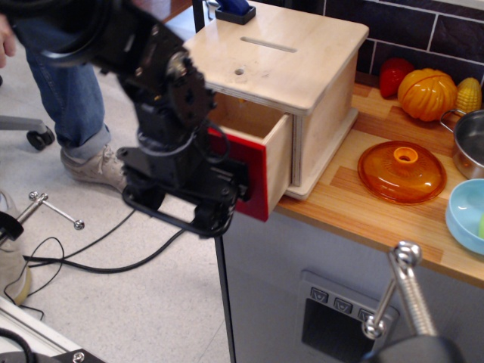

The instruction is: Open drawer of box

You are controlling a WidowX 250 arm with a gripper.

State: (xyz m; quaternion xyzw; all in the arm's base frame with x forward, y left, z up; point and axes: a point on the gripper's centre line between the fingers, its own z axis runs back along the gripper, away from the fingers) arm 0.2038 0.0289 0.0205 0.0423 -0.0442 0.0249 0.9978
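Drawer [261,155] stands partly out of the box [291,68], red front panel hanging past the counter edge [355,219], pale plywood side exposed. Box sits at the counter's left end, slot and round hole in its top.

Gripper [198,198] is at the black loop handle [170,215], just in front of the red panel. Fingers are lost in the dark wrist body; they are open, not clamped on the handle.

Judgement: the pull is well along. To finish cleanly, draw straight out along the drawer's own line, level, with no sideways drag. The box looks unfixed and could slide toward the edge if the drawer binds. Stop before the drawer leaves its opening.

Around: orange glass lid [401,170] lies on the counter just right of the box, then a steel pot [469,140], a blue bowl [465,215], toy vegetables [427,91] at the tiled wall. None lies in the pull path.

A person's leg [64,83] and shoe stand on the floor beyond the arm, with cables [106,261] near; that side is the crowded one.
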